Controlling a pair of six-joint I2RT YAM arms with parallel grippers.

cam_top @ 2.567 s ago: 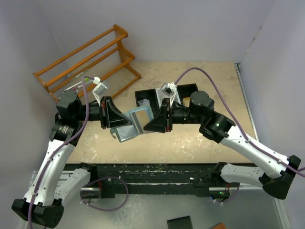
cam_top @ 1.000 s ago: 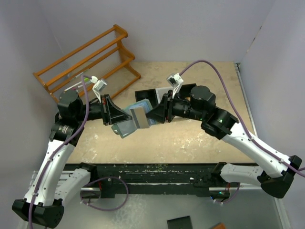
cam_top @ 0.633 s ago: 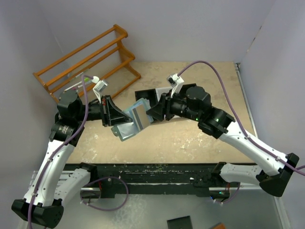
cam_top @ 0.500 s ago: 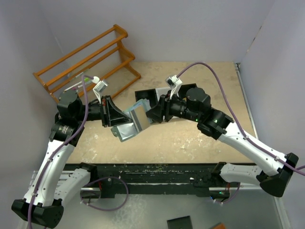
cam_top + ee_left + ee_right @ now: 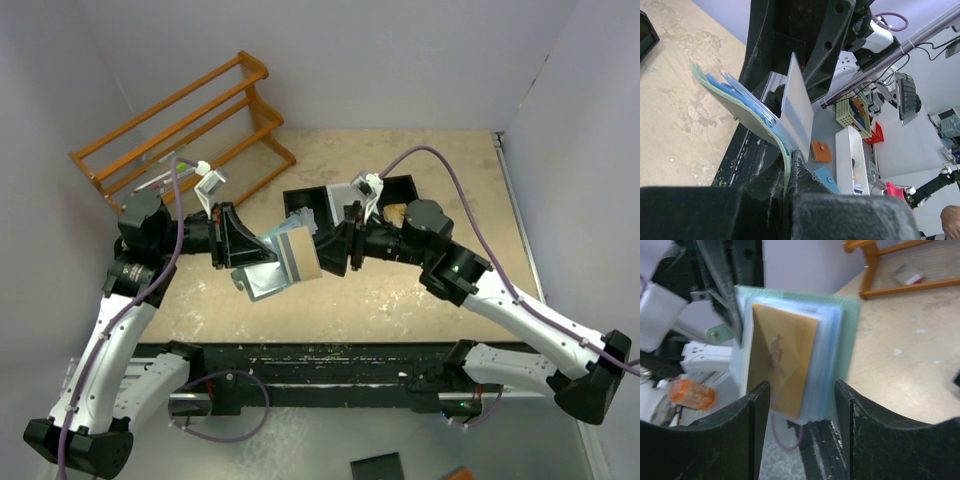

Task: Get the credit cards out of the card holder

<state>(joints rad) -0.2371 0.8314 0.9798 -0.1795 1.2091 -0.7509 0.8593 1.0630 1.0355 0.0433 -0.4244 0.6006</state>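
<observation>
Nothing you can actually read in any of these, tbh. The closest thing is the tan-faced flat plastic card (image 5: 785, 352) sitting in the open teal-green bifold card holder (image 5: 849, 335) in the right wrist view. It has a darker brown printed mark running from about the middle of its face down toward 6 o'clock, but it's way too blurred to tell if that's letters, a logo or just a picture. From the top view the same card is too small to show any print at all.
</observation>
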